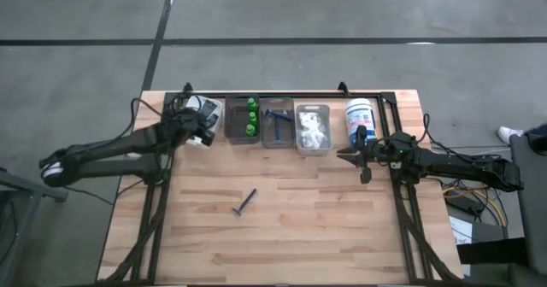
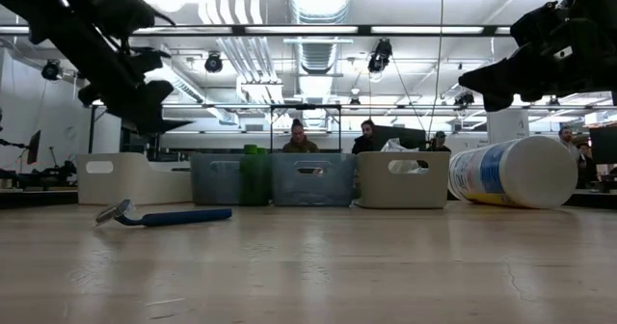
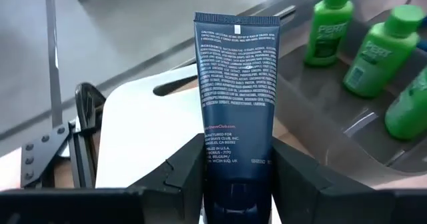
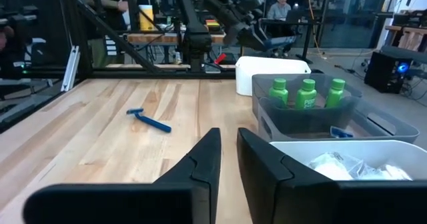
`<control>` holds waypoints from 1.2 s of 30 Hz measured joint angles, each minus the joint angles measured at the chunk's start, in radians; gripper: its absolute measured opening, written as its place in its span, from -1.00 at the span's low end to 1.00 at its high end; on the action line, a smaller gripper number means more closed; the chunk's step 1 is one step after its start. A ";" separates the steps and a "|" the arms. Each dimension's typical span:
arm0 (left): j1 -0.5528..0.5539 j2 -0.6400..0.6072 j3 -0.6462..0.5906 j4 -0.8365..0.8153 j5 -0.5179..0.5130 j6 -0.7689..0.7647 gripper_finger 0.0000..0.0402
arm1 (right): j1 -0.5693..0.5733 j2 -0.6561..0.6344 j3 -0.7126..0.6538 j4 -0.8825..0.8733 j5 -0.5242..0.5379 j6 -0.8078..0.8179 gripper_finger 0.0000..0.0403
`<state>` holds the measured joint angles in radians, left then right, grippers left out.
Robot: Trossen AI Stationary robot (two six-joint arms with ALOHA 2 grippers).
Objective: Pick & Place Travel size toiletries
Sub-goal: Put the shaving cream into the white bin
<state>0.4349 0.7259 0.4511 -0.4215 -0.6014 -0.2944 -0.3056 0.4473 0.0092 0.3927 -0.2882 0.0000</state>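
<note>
Overhead, the left claw (image 1: 203, 126) hovered over the white bin (image 1: 208, 109) at the far left of the row, w/ a dark tube in its grip. Next along sat the bin w/ green bottles (image 1: 251, 116), then a bin w/ blue razors (image 1: 276, 125), then a clear bin w/ packets (image 1: 313, 130), then the white tub (image 1: 359, 116) w/ blue label. The right claw (image 1: 350, 156) hung above the tabletop (image 1: 282, 244) just in front of the tub, near the packet bin. One razor (image 1: 245, 203) lay alone mid-tabletop, well apart from the bins.

Low view: the razor (image 2: 159, 215) lay flat at left, head toward the left edge, in front of the bin row. The tub (image 2: 511, 173) lay on its side at right. Both arms hung above, off the surface. People sat in the room behind.

Left wrist: claw (image 3: 237, 184) was clamped on the dark blue tube (image 3: 235, 97), cap end down betw. the fingers (image 3: 177, 177), crimped end up, over the white bin (image 3: 143, 127). Green bottles (image 3: 327, 27) stood in the bin beside it.

Right wrist: claw (image 4: 229, 157) was nearly closed, only a narrow gap betw. the fingers (image 4: 200, 161), holding nothing. Ahead: three green bottles (image 4: 306, 94) upright in their bin, packets (image 4: 340, 165) in the near bin, the lone razor (image 4: 150, 120) on the wood.
</note>
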 joint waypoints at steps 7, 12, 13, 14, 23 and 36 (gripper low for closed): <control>0.054 0.054 -0.001 -0.007 0.039 -0.022 -0.28 | 0.000 0.000 0.000 0.000 0.000 -0.006 -0.75; 0.077 0.121 -0.026 -0.007 0.048 -0.032 -0.28 | 0.000 0.000 0.000 0.000 0.000 0.004 -0.67; 0.082 0.134 -0.030 -0.007 0.056 -0.035 -0.28 | 0.000 0.000 0.000 0.000 0.000 -0.001 -0.65; 0.086 0.149 -0.031 -0.007 0.066 -0.037 -0.28 | 0.000 0.000 0.000 0.000 0.000 -0.005 -0.64; 0.090 0.215 -0.015 0.001 0.068 -0.043 -0.27 | 0.000 0.000 0.000 0.000 0.000 -0.006 -0.50; 0.105 0.215 0.016 0.002 0.066 -0.046 0.01 | 0.000 0.000 0.000 0.000 0.000 0.001 -0.34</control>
<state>0.5400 0.9409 0.4671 -0.4198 -0.5354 -0.3405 -0.3057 0.4477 0.0093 0.3927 -0.2882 0.0010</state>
